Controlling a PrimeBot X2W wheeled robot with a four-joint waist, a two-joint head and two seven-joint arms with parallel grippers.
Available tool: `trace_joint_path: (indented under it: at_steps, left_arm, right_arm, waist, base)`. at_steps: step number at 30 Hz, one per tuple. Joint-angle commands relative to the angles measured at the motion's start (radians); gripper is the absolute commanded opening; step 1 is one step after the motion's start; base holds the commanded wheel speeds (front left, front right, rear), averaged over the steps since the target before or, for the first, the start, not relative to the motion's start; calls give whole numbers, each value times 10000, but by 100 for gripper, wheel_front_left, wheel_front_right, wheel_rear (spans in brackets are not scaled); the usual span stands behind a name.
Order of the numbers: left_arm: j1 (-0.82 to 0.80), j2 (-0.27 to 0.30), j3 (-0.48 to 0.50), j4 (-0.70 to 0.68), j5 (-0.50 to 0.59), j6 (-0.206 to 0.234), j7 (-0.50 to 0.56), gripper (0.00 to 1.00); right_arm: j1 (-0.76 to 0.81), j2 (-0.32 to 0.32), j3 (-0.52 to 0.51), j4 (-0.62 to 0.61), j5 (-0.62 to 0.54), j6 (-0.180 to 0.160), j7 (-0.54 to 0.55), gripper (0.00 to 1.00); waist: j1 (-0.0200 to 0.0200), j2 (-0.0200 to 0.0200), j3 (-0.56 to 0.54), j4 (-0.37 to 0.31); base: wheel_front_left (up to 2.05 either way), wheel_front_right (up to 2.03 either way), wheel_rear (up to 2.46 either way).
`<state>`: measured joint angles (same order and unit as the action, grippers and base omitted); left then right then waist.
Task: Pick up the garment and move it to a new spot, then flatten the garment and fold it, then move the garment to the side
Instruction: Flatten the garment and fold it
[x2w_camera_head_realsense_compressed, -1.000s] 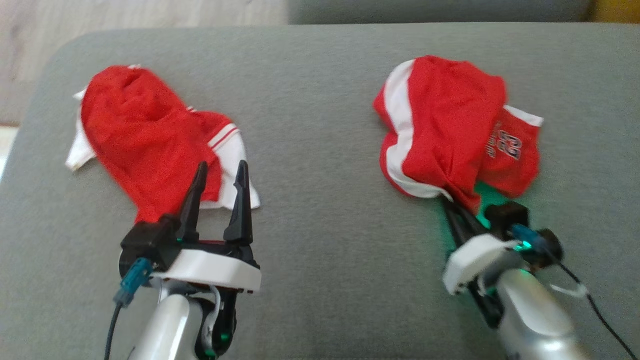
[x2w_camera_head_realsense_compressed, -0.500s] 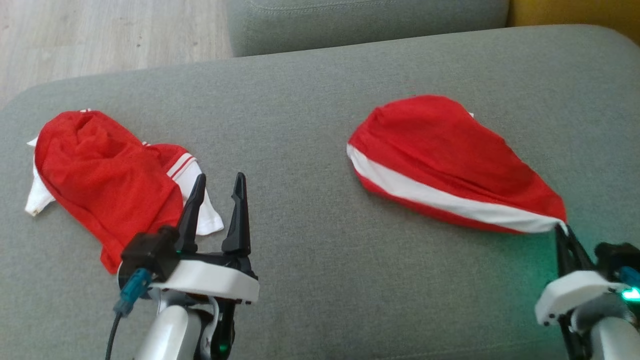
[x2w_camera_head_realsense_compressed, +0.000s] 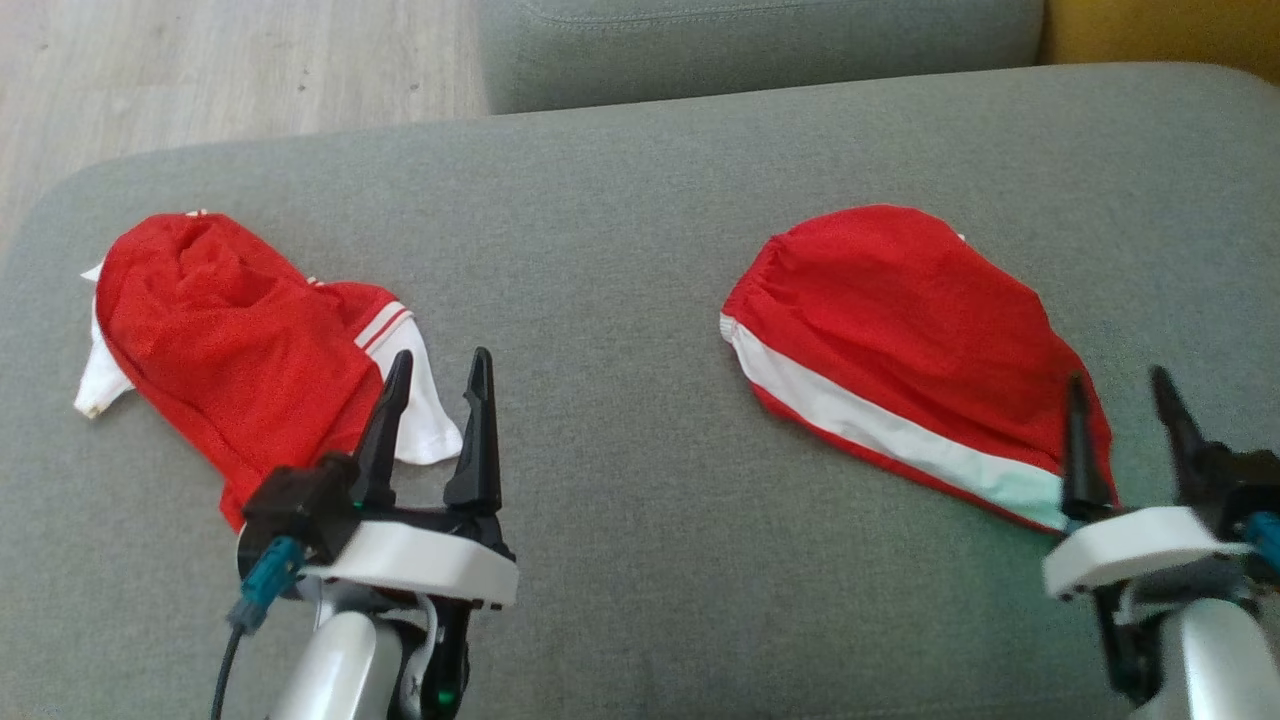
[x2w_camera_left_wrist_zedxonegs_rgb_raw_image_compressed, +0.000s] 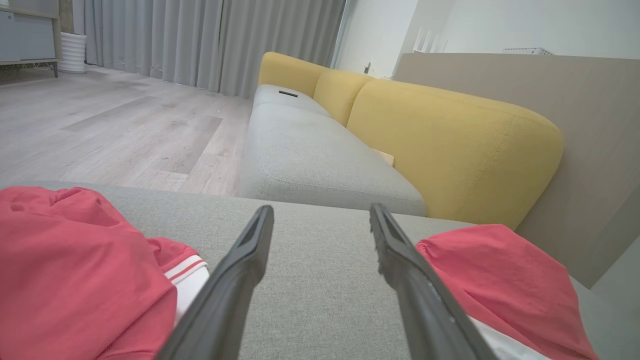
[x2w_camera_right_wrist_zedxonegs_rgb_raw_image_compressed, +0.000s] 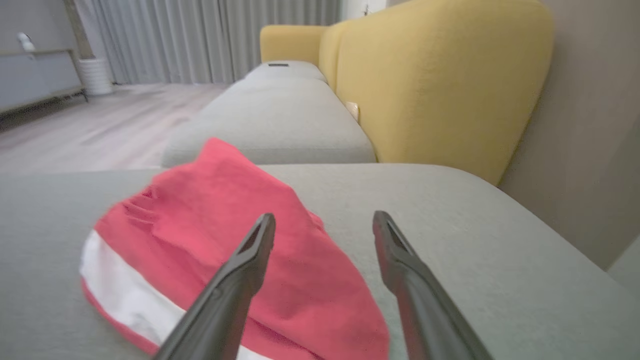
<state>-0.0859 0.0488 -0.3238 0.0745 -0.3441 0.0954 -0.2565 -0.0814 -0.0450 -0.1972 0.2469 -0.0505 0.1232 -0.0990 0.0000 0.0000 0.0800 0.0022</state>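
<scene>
Garment, red mesh with a white side stripe (x2w_camera_head_realsense_compressed: 900, 320): lies on the right half of the broad grey upholstered seat (x2w_camera_head_realsense_compressed: 620, 250), well apart from the other cloth.

Seat: grey fabric, rounded corners. Beyond it are a second grey cushion and a mustard-yellow padded backrest (x2w_camera_left_wrist_zedxonegs_rgb_raw_image_compressed: 450, 140). Pale wood plank floor (x2w_camera_head_realsense_compressed: 200, 70) at far left.

Second item: crumpled red-and-white garment (x2w_camera_head_realsense_compressed: 230, 340), heaped on the left half of the seat, white edges showing from under the red.

Task garment, orientation: long axis diagonal in the head view, from the gathered wide end at far left to the narrow end at near right. The white stripe follows the near-left edge. Mostly flat, a few wrinkles at the gathered end.

Right arm: forearm rises from the lower right corner, fingers pointing away from the robot. Right gripper (x2w_camera_head_realsense_compressed: 1117, 376) has its jaws spread with nothing between them. One finger overlaps the garment's narrow end, the other stands over bare seat just beside it. Whether the first finger touches the cloth cannot be told.

Left arm: forearm rises at lower left. Left gripper (x2w_camera_head_realsense_compressed: 441, 354) has its jaws wide and holds nothing, its tips beside the crumpled garment's white edge.
</scene>
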Motion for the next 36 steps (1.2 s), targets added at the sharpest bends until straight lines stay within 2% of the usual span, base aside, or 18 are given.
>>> trace_joint_path:
  at_steps: [1,9,15,19,26,36]
  left_arm:
    - [-288,14,341,-275,49,-57,-53,100]
    - [-313,14,198,-273,58,-90,-53,100]
    - [-359,14,-15,-333,83,-64,-53,100]
    - [-441,14,-126,-320,71,-60,-53,100]
    - [-575,14,-342,-302,-17,-35,-53,100]
    - [-709,14,-435,-416,-142,111,-53,100]
  right_arm:
    - [-13,-58,803,-723,502,75,-261,100]
    - [250,-55,2548,-1252,1651,75,-675,100]
    - [-20,-54,3446,-586,1639,75,-536,100]
    - [-935,-54,3866,397,1270,75,-211,100]
    - [-2422,-97,3905,2350,980,75,47,100]
    - [-4012,-81,3177,4873,659,75,-273,100]
  waist:
    - [0,0,-29,47]
    - [0,0,-88,307]
    - [0,0,110,749]
    - [0,0,394,1136]
    - [0,0,709,1696]
    - [0,0,1094,2064]
  base:
    - [0,0,0]
    - [0,0,0]
    - [0,0,0]
    - [0,0,0]
    - [0,0,0]
    - [0,0,0]
